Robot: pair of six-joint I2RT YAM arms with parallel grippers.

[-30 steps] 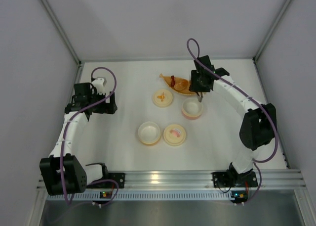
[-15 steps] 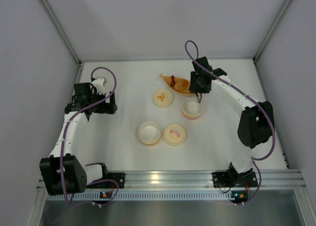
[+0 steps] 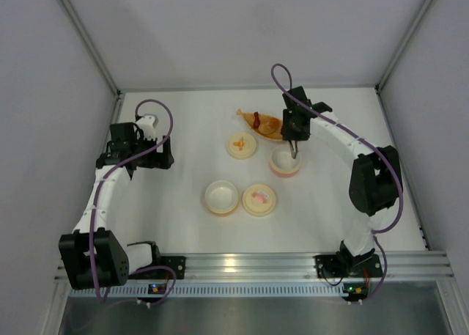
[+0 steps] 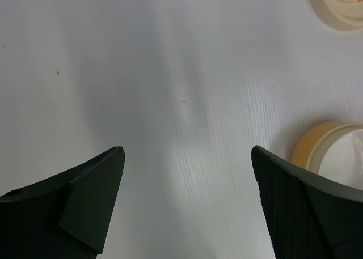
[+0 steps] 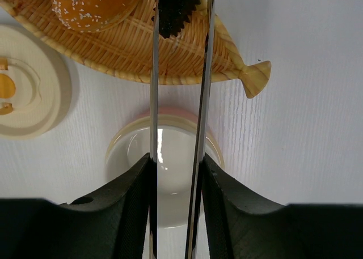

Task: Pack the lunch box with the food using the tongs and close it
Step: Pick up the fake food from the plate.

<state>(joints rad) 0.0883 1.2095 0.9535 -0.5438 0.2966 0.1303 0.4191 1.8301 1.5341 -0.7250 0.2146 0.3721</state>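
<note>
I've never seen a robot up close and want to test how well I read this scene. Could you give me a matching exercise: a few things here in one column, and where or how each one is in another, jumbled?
Things
1. tongs
2. black ridged food piece
3. pink-rimmed bowl
4. left jaws

Places or states
A. wide open above the table, holding nothing
B. in the woven boat dish, between two thin metal arms
C. clamped in the right jaws
D. on the table, directly below the tongs

Pairs: 1-C, 2-B, 3-D, 4-A
</note>
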